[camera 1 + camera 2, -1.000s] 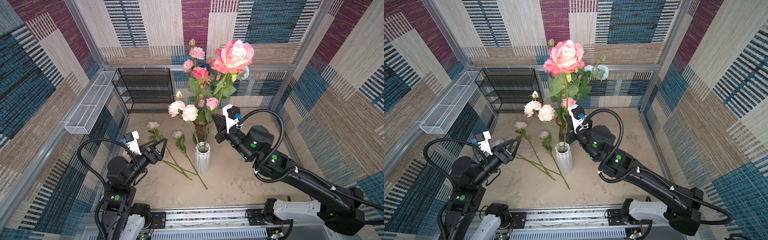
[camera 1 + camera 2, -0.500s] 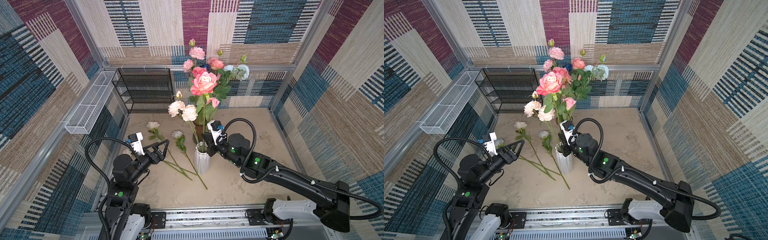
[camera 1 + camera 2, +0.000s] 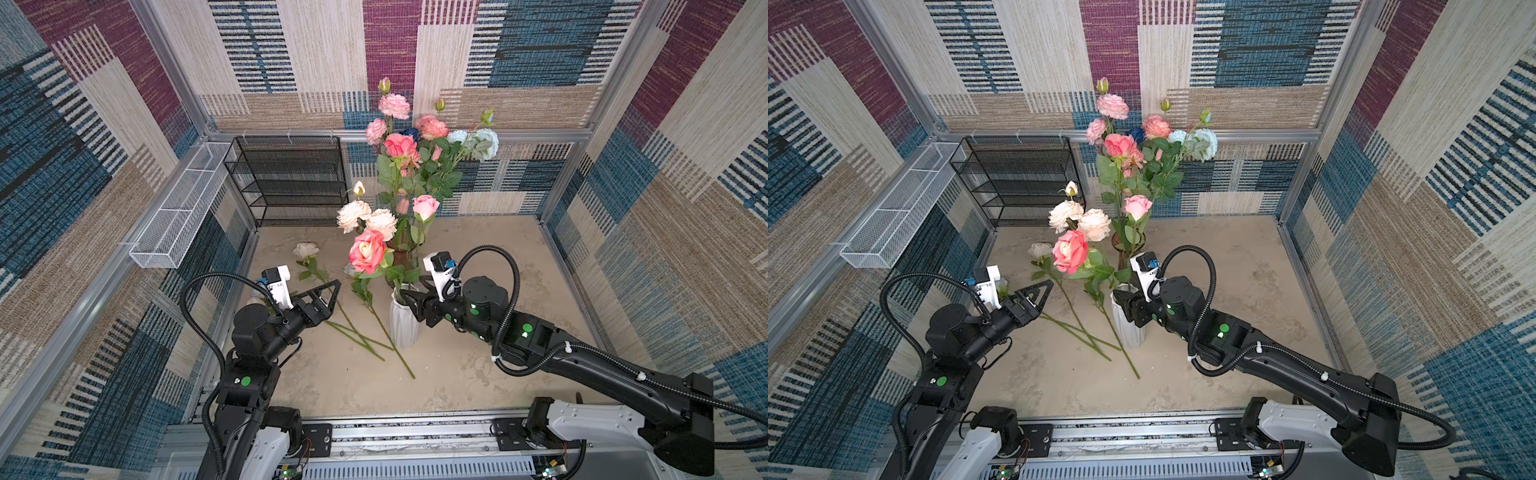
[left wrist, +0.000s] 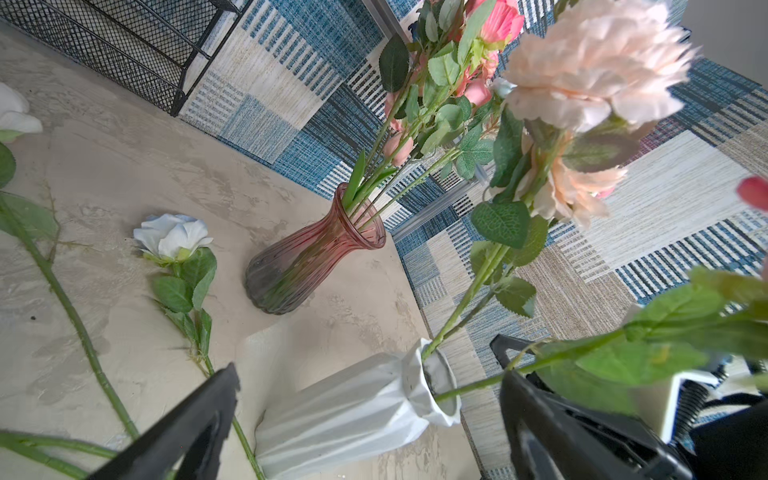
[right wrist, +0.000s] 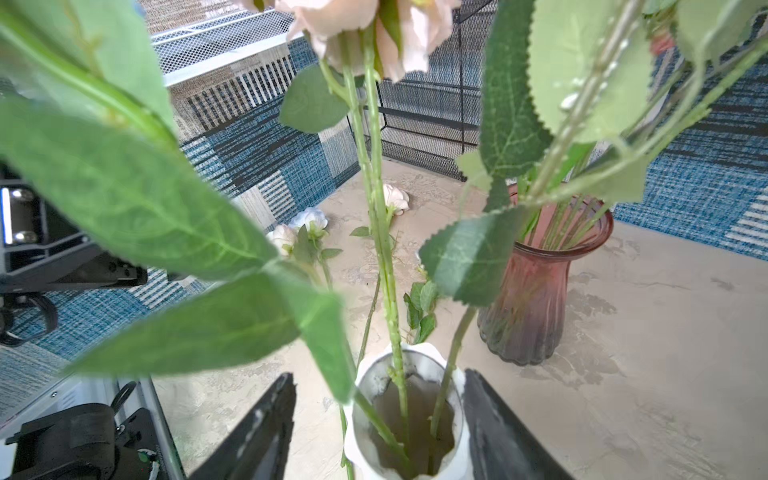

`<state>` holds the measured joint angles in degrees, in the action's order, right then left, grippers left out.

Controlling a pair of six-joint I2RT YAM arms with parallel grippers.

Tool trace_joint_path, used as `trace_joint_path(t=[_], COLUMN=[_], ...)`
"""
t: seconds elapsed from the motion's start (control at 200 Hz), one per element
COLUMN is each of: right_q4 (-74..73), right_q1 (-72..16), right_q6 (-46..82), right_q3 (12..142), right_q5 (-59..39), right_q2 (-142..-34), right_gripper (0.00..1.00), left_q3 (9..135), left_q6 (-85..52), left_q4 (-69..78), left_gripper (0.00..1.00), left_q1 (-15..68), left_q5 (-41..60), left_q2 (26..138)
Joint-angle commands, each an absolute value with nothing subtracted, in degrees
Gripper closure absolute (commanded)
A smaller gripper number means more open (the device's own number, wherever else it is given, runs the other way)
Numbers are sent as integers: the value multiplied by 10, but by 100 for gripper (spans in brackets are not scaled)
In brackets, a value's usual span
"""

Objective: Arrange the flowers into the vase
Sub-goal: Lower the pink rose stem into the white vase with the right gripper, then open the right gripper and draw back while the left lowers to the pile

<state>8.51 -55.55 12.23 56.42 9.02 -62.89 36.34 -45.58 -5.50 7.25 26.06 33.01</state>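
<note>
A white ribbed vase (image 3: pixel 401 326) (image 3: pixel 1127 326) stands mid-table with three stems in its mouth (image 5: pixel 409 411). A big pink rose (image 3: pixel 368 251) (image 3: pixel 1070 251) and two peach flowers (image 3: pixel 365 216) rise from it. My right gripper (image 3: pixel 411 299) (image 5: pixel 378 376) is open, its fingers on either side of the vase rim, pinching no stem. My left gripper (image 3: pixel 332 291) (image 4: pixel 370 372) is open and empty, left of the vase. Loose flowers lie on the table: a white rose (image 3: pixel 305 249) and a pale blue one (image 4: pixel 174 232), their long stems (image 3: pixel 357 334) crossing beside the vase.
A red glass vase (image 4: pixel 307 257) (image 5: pixel 536 291) full of pink, peach and pale blue flowers (image 3: pixel 415 145) stands just behind the white one. A black mesh rack (image 3: pixel 291 183) sits at the back left. A white mesh basket (image 3: pixel 178 208) hangs on the left wall.
My right gripper came down with the pink rose, set its stem in the white vase and opened. My left gripper edged a little towards the vase, still open.
</note>
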Motion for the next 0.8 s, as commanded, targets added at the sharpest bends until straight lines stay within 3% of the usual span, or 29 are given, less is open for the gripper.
trace_joint_path(t=[0.0, 0.165, 0.341, 0.476, 0.656, 0.796], right_q4=[85, 82, 87, 91, 104, 109], right_q1=[-556, -556, -556, -556, -556, -556], right_q6=[144, 159, 179, 184, 190, 194], right_q3=[556, 527, 502, 488, 485, 473], right_q5=[66, 45, 72, 91, 97, 104], right_q2=[-605, -555, -492, -461, -445, -428], right_gripper=[30, 26, 27, 29, 30, 30], left_q3=[361, 360, 359, 334, 352, 365], left_q6=[-469, -474, -486, -497, -520, -535], left_q4=[-71, -145, -251, -208, -206, -166], left_gripper=[0, 2, 30, 33, 55, 60], left_q1=[72, 72, 72, 71, 68, 55], left_q5=[249, 171, 55, 40, 0, -18], left_q2=[332, 333, 373, 448, 605, 704])
